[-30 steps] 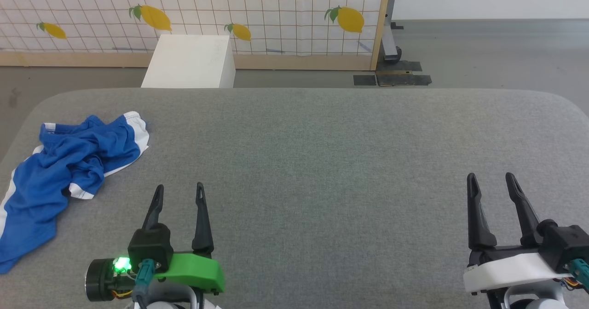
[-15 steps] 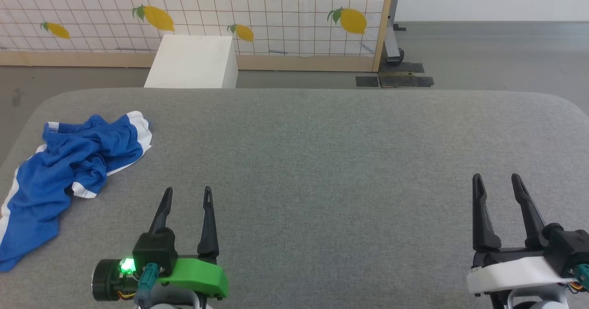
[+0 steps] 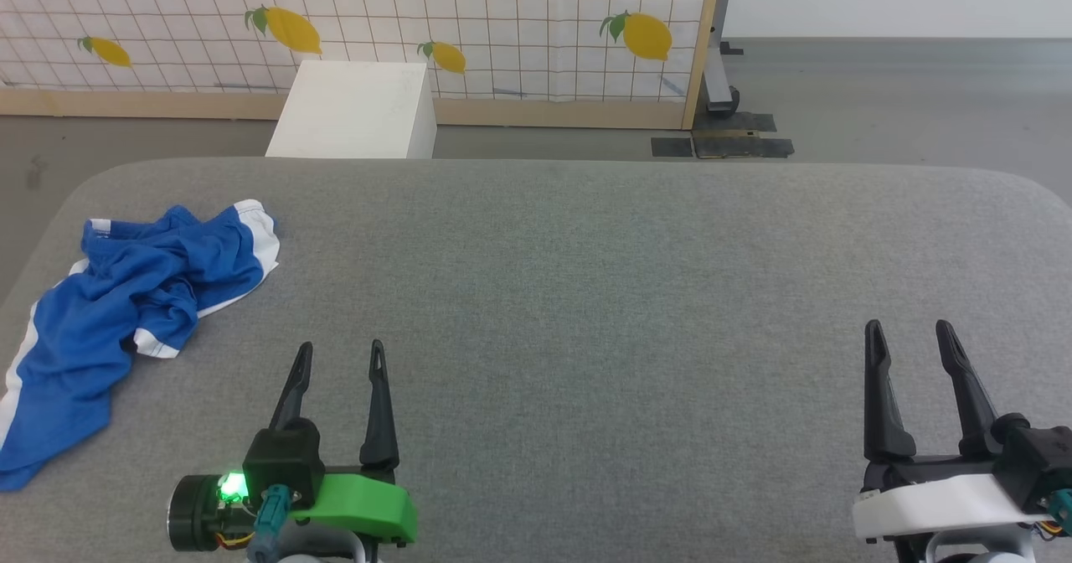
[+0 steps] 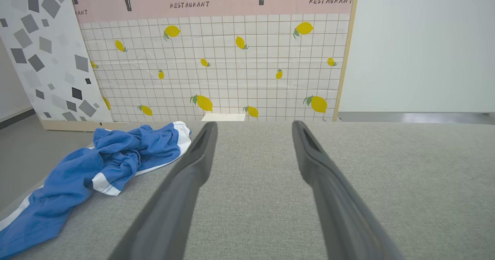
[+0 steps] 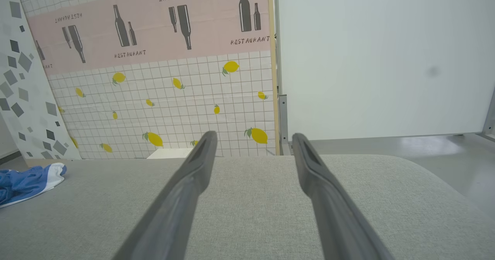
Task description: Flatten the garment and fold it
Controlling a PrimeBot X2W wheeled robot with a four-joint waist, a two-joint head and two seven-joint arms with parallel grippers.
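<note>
The garment (image 3: 126,312) lies crumpled at the head view's left edge; left gripper (image 3: 340,348) and right gripper (image 3: 908,327), both wide and empty, sit lower (well apart from it); best pinch a white-trimmed corner first.

legible text: the word "restaurant" in dark capitals, repeated along the pink band (image 5: 154,31) at the top of the far lemon-print backdrop (image 4: 232,70), beside bottle silhouettes (image 5: 243,4). in right wrist view some copies stand upside down.
</note>
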